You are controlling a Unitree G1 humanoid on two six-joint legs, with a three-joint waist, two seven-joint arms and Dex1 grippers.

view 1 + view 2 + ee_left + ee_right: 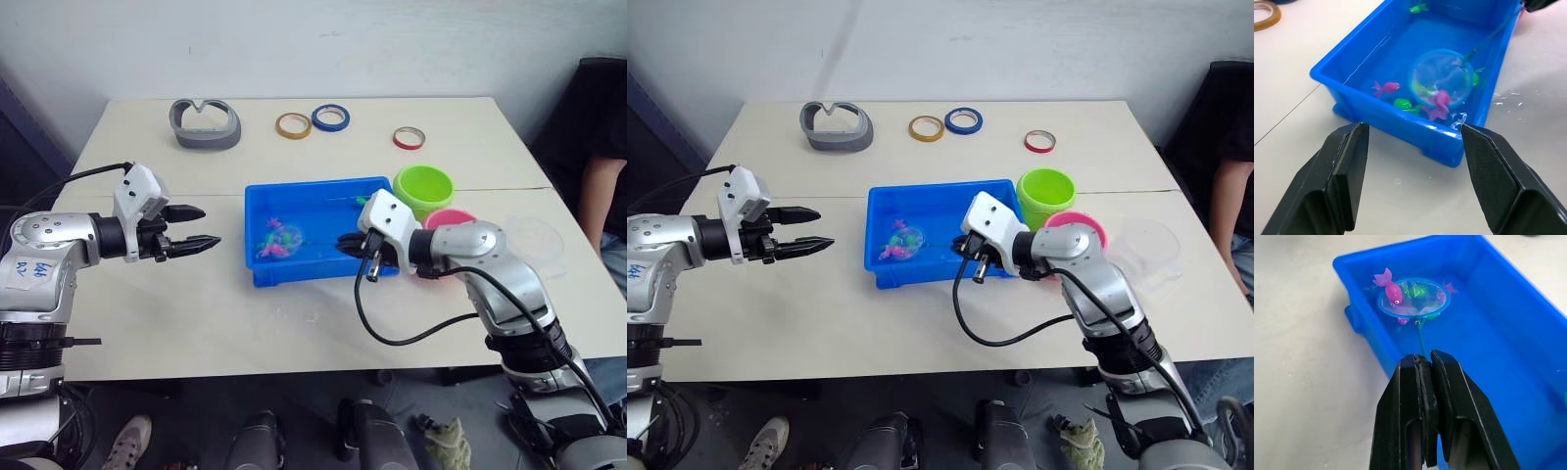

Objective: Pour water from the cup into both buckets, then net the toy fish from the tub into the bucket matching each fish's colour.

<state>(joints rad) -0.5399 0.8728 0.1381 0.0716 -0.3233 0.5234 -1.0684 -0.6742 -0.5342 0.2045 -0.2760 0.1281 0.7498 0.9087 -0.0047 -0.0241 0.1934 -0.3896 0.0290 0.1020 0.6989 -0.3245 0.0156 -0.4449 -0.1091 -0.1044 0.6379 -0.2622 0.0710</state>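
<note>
The right gripper [1425, 363] is clamped on the net's [1413, 296] thin handle, its hoop lying in the tub [257, 196] among the fish, one pink fish [1392, 291] on its rim. The left gripper [196, 228] hovers wide open beside the tub, holding nothing. The green bucket [423, 189] and pink bucket [450, 219] stand just beyond the tub's far end.

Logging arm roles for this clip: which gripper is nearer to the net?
Right. The right gripper is shut on the net by its handle, over the tub. The left gripper, jaws open, hovers beside the tub, apart from it.
</note>
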